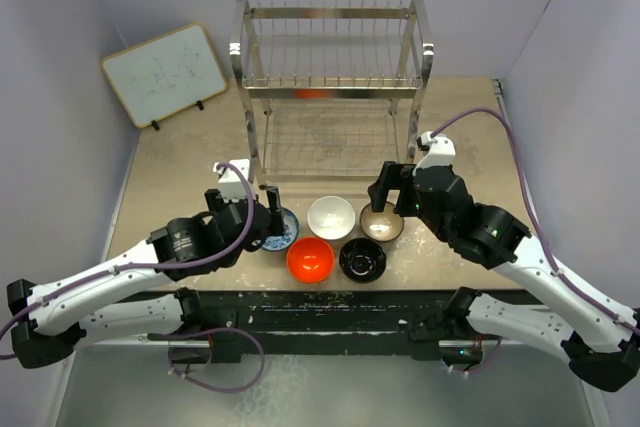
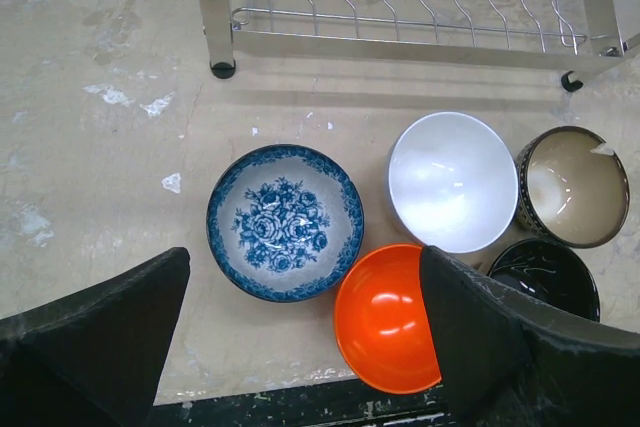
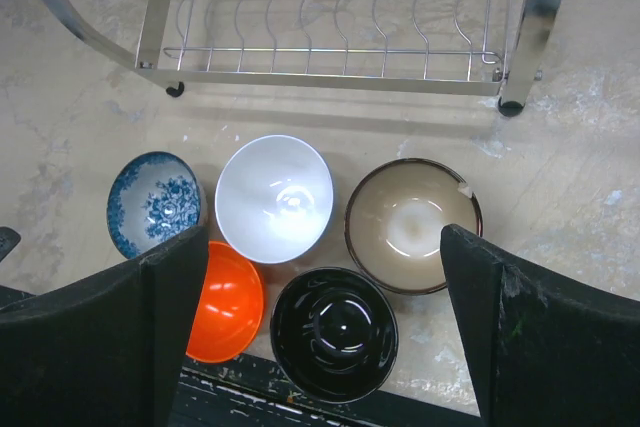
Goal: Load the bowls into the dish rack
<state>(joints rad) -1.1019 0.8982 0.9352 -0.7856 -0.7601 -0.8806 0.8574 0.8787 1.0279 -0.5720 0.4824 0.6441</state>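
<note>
- hanging over the blue-and-white bowl, the left fingers are spread wide and hold nothing.
- the right fingers are wide and empty too, up over the tan bowl.
- all five bowls sit in a tight bunch on the bench, just in front of the dish rack. the white bowl is in the middle of the back row. the orange bowl and the black bowl are in the near row.
- i think the blue one is the best one to take first. it has bare bench on its left side, but the orange bowl is right up against its other side.
- so the left fingers should go down on the free side, one finger inside the rim and one outside, and pinch the wall.
- go down slowly and squeeze softly, because a shiny bowl can slip or tip.
- lift it straight up so it does not bump the bowls next to it.
- then stand it on its edge between the prongs on top of the rack.
- the two arms are near each other, so i think one should move at a time.
</note>
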